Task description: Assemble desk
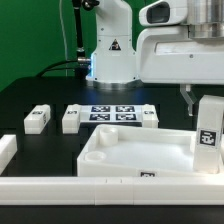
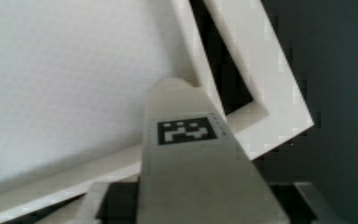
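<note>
The white desk tabletop [image 1: 135, 150] lies flat on the black table with its raised rim up. It fills most of the wrist view [image 2: 69, 90]. My gripper [image 1: 200, 98] is shut on a white tagged leg [image 1: 208, 128] and holds it upright over the tabletop's corner at the exterior view's right. In the wrist view the leg [image 2: 190, 150] runs out from between my dark fingers [image 2: 130, 202], above the rim corner. Three more legs lie behind the tabletop: two towards the exterior view's left [image 1: 37, 119] [image 1: 70, 119] and one further right [image 1: 148, 117].
The marker board [image 1: 112, 112] lies behind the tabletop, between the loose legs. Long white border bars run along the front [image 1: 100, 188] and at the exterior view's left [image 1: 6, 150]. The arm's base [image 1: 108, 50] stands at the back.
</note>
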You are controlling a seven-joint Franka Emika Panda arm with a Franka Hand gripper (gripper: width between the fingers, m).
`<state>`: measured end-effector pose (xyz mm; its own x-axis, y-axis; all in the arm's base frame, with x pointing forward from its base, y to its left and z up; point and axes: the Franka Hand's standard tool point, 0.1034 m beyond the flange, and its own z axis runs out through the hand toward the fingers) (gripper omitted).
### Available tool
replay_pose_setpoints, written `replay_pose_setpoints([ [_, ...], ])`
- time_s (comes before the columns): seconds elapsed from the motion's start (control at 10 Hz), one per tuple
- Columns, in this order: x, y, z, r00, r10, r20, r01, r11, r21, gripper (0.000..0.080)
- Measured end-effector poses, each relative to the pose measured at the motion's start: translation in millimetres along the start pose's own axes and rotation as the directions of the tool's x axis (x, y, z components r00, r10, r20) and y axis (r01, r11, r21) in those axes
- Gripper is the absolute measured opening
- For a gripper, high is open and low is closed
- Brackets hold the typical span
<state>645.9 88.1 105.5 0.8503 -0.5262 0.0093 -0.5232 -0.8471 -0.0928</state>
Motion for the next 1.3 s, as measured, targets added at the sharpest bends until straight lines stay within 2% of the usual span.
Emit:
replay_pose_setpoints([
  [0.2, -0.6, -0.9, -4.5, 1.0, -0.001, 0.016, 0.001, 1.0, -0.005, 0.0308],
  [0.3, 1.7, -9.3, -27.3, 1.0, -0.009, 0.029, 0.009, 1.0, 0.003, 0.0308],
  [0.4, 2.4, -14.9, -45.8, 0.999, -0.028, 0.021, 0.028, 0.999, 0.018, 0.0529],
  [0.5, 2.3, -17.0, -54.0, 0.999, -0.043, 0.017, 0.042, 0.999, 0.023, 0.0529],
  [0.6, 2.0, -15.8, -51.1, 0.999, -0.041, 0.019, 0.041, 0.999, 0.021, 0.0621],
  [0.7, 1.7, -15.5, -49.8, 0.999, -0.041, 0.021, 0.041, 0.999, 0.019, 0.0644],
  [1.2, 1.4, -15.1, -48.9, 0.999, -0.041, 0.022, 0.041, 0.999, 0.018, 0.0649],
  [1.3, 0.3, -15.4, -54.4, 0.998, -0.058, 0.021, 0.057, 0.998, 0.021, 0.0649],
])
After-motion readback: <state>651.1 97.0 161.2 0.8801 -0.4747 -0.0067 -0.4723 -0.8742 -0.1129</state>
